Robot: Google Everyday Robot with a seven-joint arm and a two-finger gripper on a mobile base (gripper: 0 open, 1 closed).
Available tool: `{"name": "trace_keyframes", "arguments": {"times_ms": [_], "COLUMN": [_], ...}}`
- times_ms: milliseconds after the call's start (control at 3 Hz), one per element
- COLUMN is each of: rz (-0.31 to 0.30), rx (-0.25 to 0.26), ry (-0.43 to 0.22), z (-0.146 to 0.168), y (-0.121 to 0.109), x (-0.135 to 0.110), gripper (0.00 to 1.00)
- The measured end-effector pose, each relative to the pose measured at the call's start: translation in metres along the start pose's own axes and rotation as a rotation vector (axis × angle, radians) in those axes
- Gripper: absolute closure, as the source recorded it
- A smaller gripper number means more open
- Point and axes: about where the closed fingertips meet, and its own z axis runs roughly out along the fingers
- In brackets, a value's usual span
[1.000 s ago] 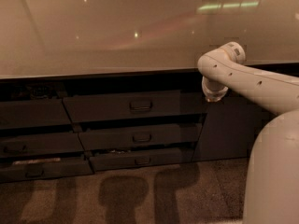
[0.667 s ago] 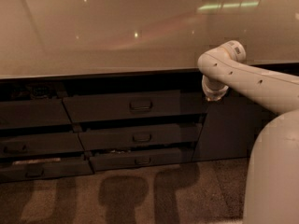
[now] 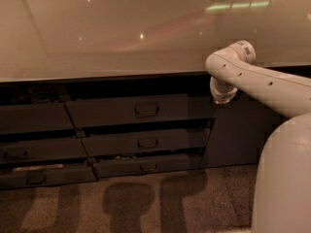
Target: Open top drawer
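The top drawer is the widest dark grey front, just under the counter, with a small loop handle at its centre. A dark gap shows above its front; I cannot tell how far out it stands. My white arm reaches in from the right and bends at an elbow near the drawer's right end. A rounded end hangs there, right of the handle. That end is the gripper, pointing mostly down.
Two narrower drawer fronts sit below the top drawer, and more drawers to the left. A dark cabinet door is on the right. The pale counter overhangs everything. My white body fills the lower right.
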Motion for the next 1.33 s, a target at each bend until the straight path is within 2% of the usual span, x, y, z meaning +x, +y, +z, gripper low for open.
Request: {"name": "trace_keyframes", "arguments": {"times_ms": [1333], "rz": [-0.003], "rx": [0.0], "ry": [-0.002], "z": [-0.0017], "y": [-0.0015], "x": [-0.0001], "gripper": [1.0]}}
